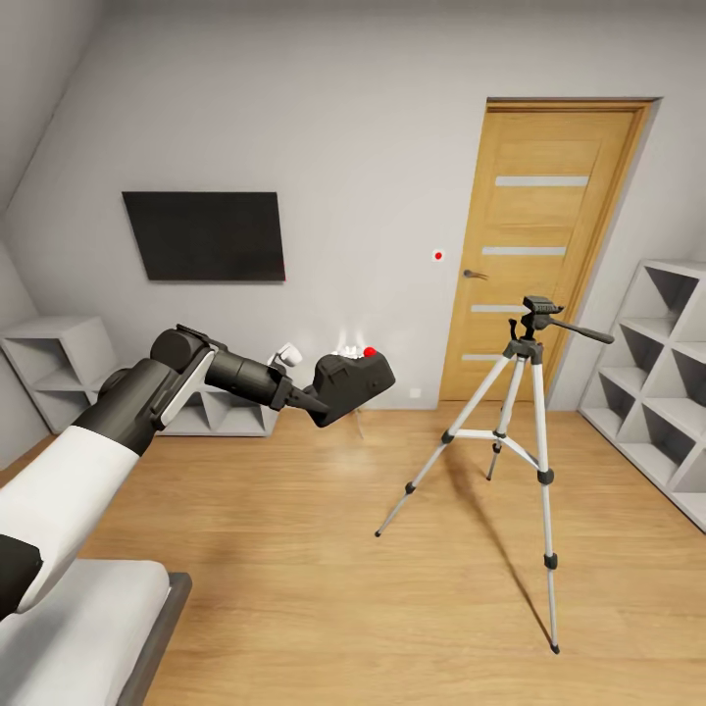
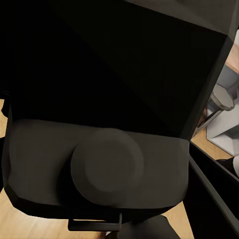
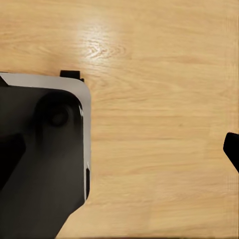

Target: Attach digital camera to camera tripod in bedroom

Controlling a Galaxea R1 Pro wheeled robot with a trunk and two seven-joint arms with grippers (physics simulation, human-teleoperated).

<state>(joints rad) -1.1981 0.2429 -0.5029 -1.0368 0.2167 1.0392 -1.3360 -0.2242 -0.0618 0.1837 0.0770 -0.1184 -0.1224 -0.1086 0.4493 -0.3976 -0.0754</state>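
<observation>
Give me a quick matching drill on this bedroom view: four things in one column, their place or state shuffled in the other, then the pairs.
Things:
1. digital camera
2. camera tripod
3. door
4. black screen

Place or state:
A. mounted on the wall
B. standing on the plank floor, head bare
C. shut, in the far wall
D. held up in the air by the left gripper

Pairs: 1-D, 2-B, 3-C, 4-A
</observation>
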